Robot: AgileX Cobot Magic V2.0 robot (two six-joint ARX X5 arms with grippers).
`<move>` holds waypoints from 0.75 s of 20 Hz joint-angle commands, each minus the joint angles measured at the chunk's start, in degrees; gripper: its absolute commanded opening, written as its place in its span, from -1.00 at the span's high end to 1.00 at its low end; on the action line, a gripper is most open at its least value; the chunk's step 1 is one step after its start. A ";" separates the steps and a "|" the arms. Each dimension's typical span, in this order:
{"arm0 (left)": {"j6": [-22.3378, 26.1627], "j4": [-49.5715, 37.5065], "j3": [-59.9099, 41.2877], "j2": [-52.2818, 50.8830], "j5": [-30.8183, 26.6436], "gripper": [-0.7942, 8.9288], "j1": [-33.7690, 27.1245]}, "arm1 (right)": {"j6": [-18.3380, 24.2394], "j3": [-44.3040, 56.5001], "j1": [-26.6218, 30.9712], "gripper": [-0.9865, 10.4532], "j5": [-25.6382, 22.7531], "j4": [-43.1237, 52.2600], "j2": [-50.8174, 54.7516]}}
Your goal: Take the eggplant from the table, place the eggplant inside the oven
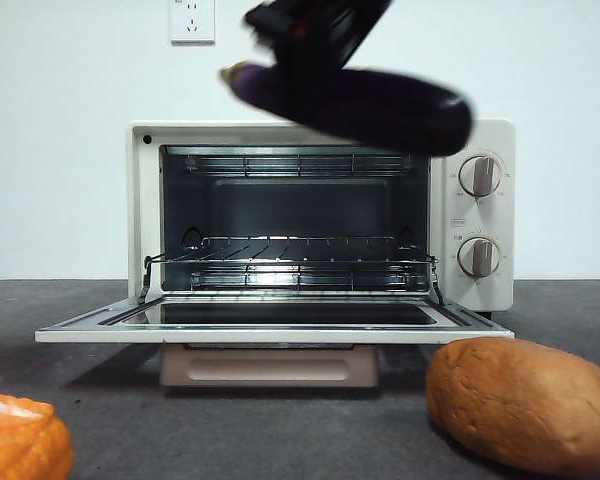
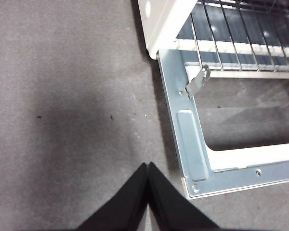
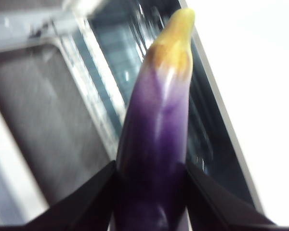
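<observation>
The dark purple eggplant [image 1: 370,105] hangs crosswise in the air, level with the top edge of the cream oven [image 1: 485,225]. My right gripper [image 1: 315,40] comes down from above and is shut on it; the right wrist view shows the eggplant [image 3: 159,130] clamped between both jaws, its yellow-green stem end pointing away. The oven door [image 1: 270,328] lies open and flat, and the wire rack [image 1: 295,262] inside is bare. My left gripper [image 2: 148,166] is shut with nothing in it, low over the grey table [image 2: 62,120] beside the door's corner [image 2: 195,183].
A brown sweet potato [image 1: 525,400] lies on the table at the front right. Part of an orange bumpy fruit [image 1: 20,440] shows at the front left corner. A wall socket [image 1: 192,20] is on the white wall behind.
</observation>
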State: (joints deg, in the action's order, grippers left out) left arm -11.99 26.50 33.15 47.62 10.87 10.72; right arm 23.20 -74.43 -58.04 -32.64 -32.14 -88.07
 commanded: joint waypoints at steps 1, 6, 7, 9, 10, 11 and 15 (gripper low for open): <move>-0.57 -0.81 0.26 0.31 1.90 0.83 -0.90 | 6.95 -0.90 -0.15 0.57 -0.37 6.01 -4.17; -0.79 -0.74 0.26 0.31 5.70 0.82 -1.01 | 14.45 -0.90 1.64 0.57 -0.92 15.30 -11.13; -0.79 -0.68 0.26 0.31 5.70 0.82 -1.01 | 15.76 -0.90 2.34 0.57 -0.98 16.46 -12.39; -0.81 -0.37 0.26 0.31 5.73 0.82 -1.01 | 18.10 -0.90 3.43 0.57 -3.65 19.32 -15.08; -0.87 -0.35 0.26 0.31 5.75 0.82 -1.01 | 19.04 -0.90 4.17 0.57 -4.09 20.26 -15.93; -0.96 -0.37 0.26 0.31 5.95 0.82 -1.01 | 19.93 -0.90 4.79 0.57 -4.37 21.55 -17.05; -0.96 -0.39 0.26 0.31 6.12 0.82 -1.01 | 22.36 -0.94 6.67 0.57 -4.98 23.96 -20.44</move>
State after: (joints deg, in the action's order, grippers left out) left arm -12.84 26.70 33.15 47.59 16.73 9.63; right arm 44.31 -74.43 -50.54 -37.41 -9.13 -107.35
